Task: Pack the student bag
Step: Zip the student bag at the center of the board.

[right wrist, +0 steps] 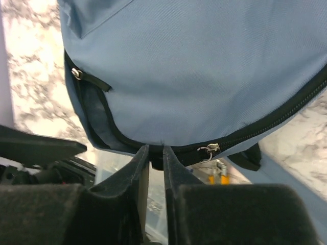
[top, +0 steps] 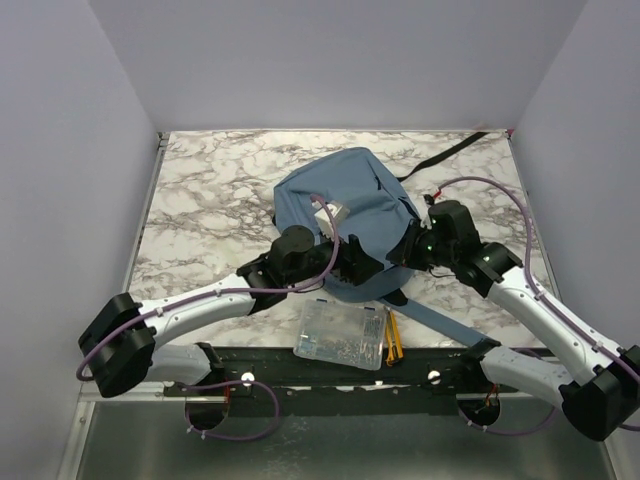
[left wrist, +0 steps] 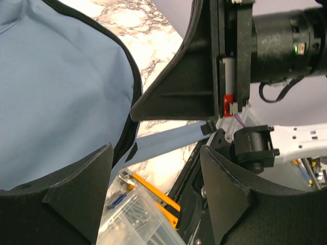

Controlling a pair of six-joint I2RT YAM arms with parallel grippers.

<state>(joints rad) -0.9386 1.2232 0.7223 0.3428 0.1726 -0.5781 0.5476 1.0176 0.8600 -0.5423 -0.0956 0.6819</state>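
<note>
Room: plain pale walls (top: 330, 60) close in the left, far and right sides.
Desk (top: 210, 190): white marble pattern with grey veins.
Student bag (top: 355, 195): lies flat, centre of the desk, slightly right; its black strap (top: 450, 150) runs to the far right corner.
Near edge: clear plastic box (top: 340, 335), with orange pliers (top: 393, 335) just to its right.
Left gripper (left wrist: 156, 168): fingers wide apart, holding nothing, at the bag's near left side.
Right gripper (right wrist: 156, 149): fingers a thin slit apart at the bag's zip edge; I cannot tell whether they clamp fabric.

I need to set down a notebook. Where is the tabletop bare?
Bare marble lies left of the student bag, out to the left wall and the back edge. Crowded: the near middle, with the left gripper, right gripper, clear plastic box and pliers.
</note>
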